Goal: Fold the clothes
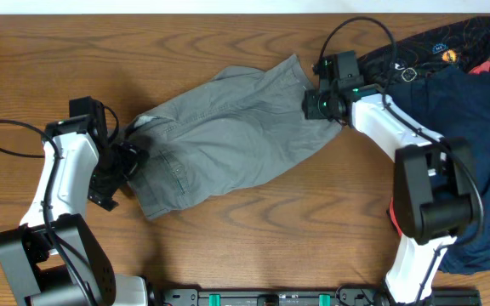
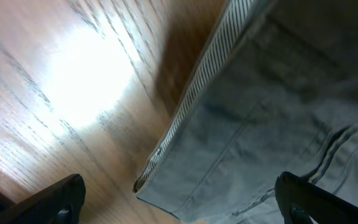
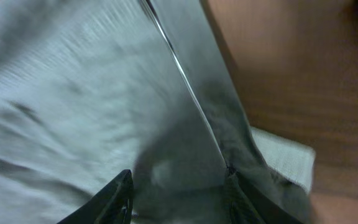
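The grey shorts (image 1: 228, 136) lie spread across the middle of the table, waist end at the left and a leg end at the upper right. My left gripper (image 1: 130, 160) is at the waist end. In the left wrist view its fingers (image 2: 182, 202) are wide open, with a waistband corner (image 2: 166, 168) showing pale striped lining between them. My right gripper (image 1: 313, 104) is at the leg end. In the right wrist view its fingers (image 3: 179, 199) are part open around a bunch of the grey fabric (image 3: 185, 149). That view is blurred.
A pile of other garments lies at the right edge: a navy one (image 1: 462, 136), a black printed one (image 1: 436, 42) and a bit of red (image 1: 483, 66). The right arm reaches over the pile. The wooden table (image 1: 253, 246) shows in front of the shorts.
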